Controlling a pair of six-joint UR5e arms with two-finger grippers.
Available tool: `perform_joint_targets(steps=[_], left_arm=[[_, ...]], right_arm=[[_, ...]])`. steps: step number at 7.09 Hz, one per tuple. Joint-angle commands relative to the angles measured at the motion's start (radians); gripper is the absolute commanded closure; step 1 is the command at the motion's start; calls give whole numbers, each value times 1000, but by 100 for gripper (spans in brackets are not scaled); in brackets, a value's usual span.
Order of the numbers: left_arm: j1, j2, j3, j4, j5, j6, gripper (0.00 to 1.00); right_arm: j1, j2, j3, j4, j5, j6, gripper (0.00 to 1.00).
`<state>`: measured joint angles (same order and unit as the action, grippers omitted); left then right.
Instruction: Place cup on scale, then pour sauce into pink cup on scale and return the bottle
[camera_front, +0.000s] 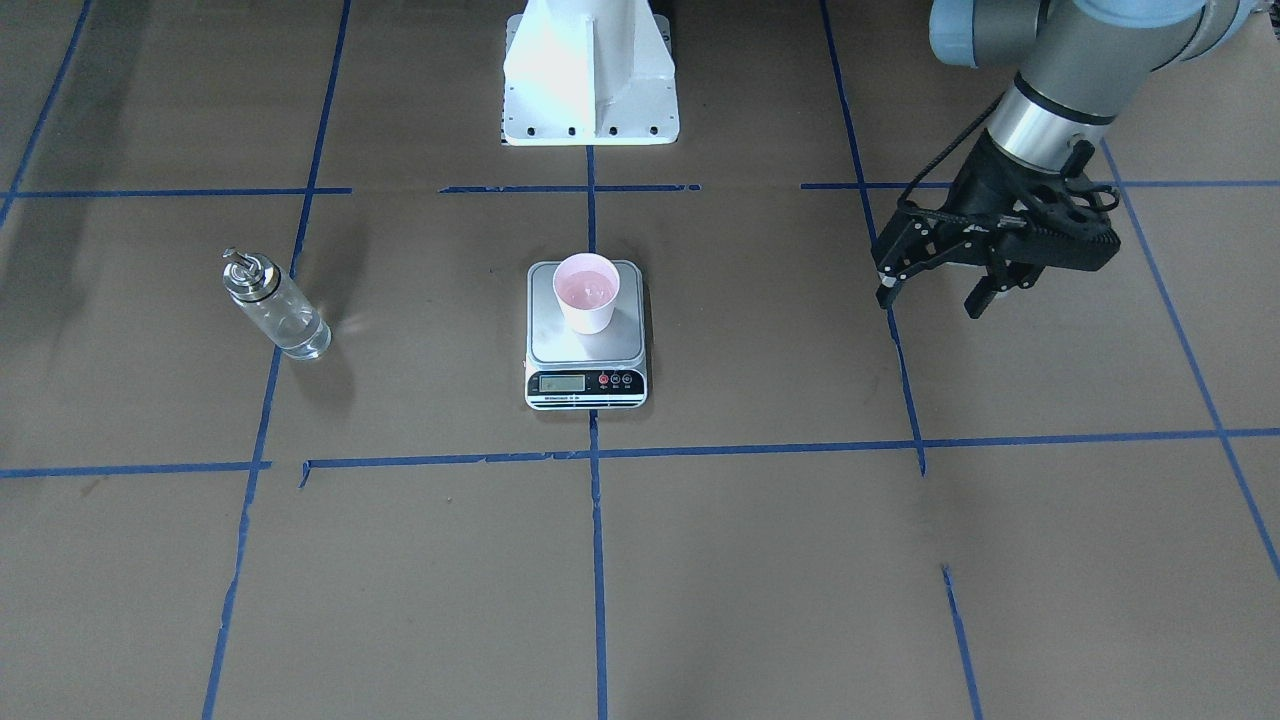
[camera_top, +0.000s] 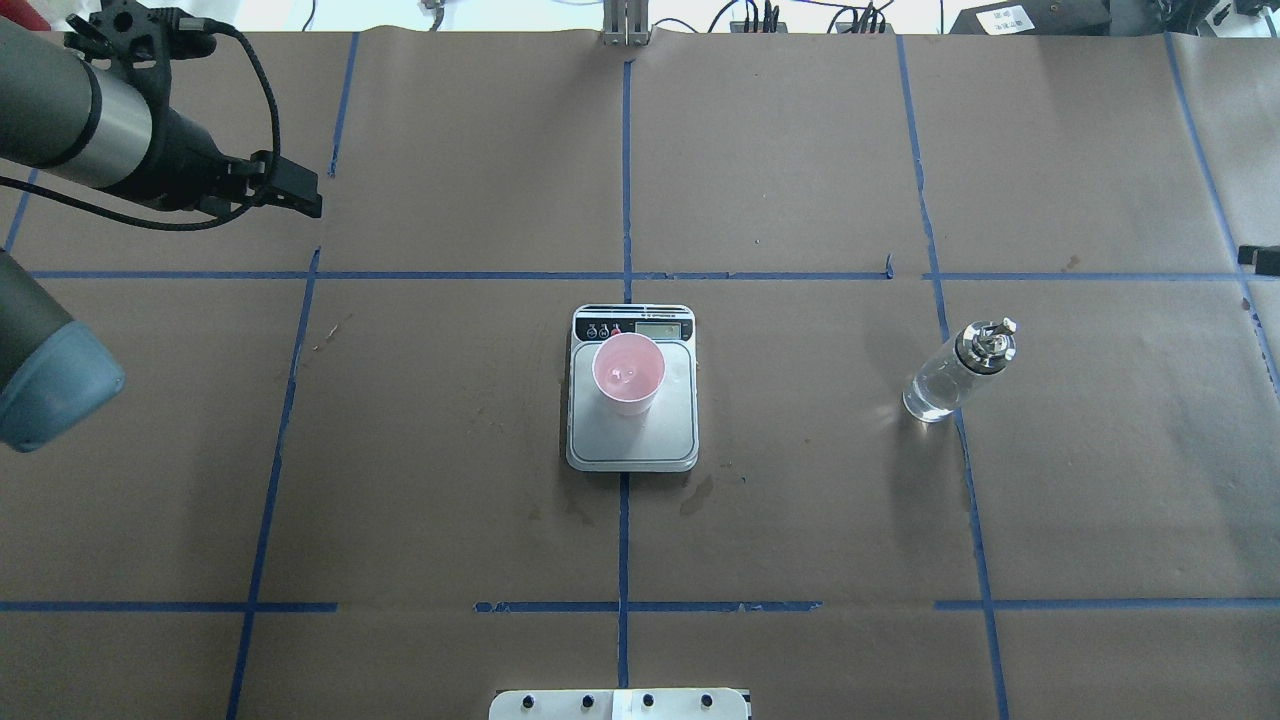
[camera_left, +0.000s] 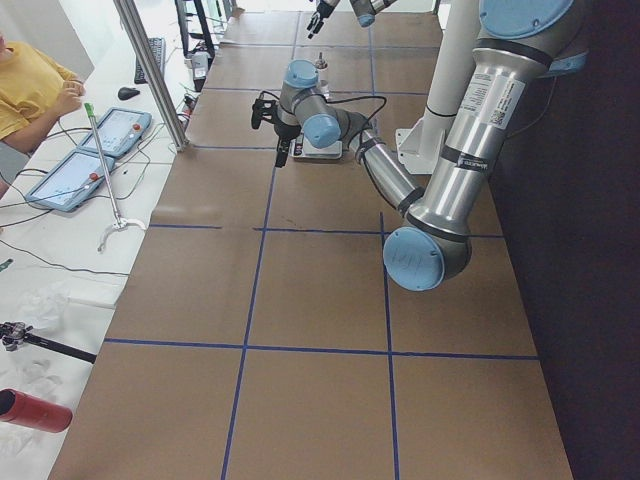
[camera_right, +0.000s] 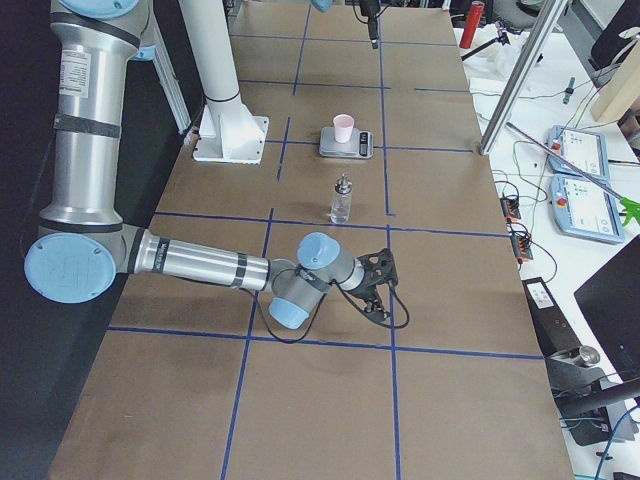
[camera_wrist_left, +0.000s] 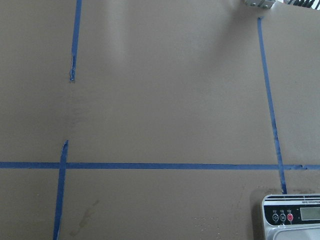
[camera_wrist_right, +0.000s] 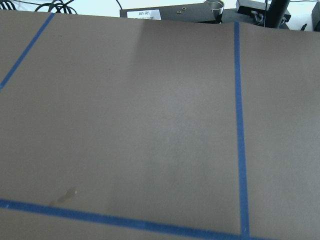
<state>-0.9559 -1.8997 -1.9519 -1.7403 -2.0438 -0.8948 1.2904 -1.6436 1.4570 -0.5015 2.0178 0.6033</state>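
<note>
The pale pink cup (camera_front: 587, 292) stands upright on the steel platform of the scale (camera_front: 586, 383) at the table's middle; both also show in the overhead view, the cup (camera_top: 628, 373) and the scale (camera_top: 632, 445). The glass bottle (camera_front: 275, 305) of clear sauce stands upright and alone on the robot's right side (camera_top: 955, 375). My left gripper (camera_front: 935, 293) is open and empty, hovering well off to the scale's left. My right gripper (camera_right: 378, 283) shows in the exterior right view, low beyond the bottle; I cannot tell whether it is open or shut. The left wrist view catches the scale's corner (camera_wrist_left: 295, 217).
The white robot base plate (camera_front: 590, 85) stands behind the scale. Blue tape lines grid the brown paper. An operator (camera_left: 30, 85), tablets (camera_left: 75, 170) and a metal pole (camera_left: 150, 70) are beyond the table's far edge.
</note>
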Motion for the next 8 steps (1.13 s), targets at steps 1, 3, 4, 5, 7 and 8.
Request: perform_joint_targets(steps=[1,3,4,5,7,8], left_arm=[[-119,33,83,-1,-89,248,1],[-330,111,175,8,-244,586,1],[-454,117,248,51,-266,758,1],[-542,117,284,209,-269,934,0],[-541,195,199,474,-262,965,0],[-538,262,197,431,-274,968,0]], right_arm=[[186,183,8,-492,186,-349,0],[220,221,15,-859,240,-627,0],[230,235,19,-993,310,-714,0],[233,240,22,-1029,352,-718,0],[231,238,17,-1022,357,-703,0],[233,229,22,-1019,363,-703,0]])
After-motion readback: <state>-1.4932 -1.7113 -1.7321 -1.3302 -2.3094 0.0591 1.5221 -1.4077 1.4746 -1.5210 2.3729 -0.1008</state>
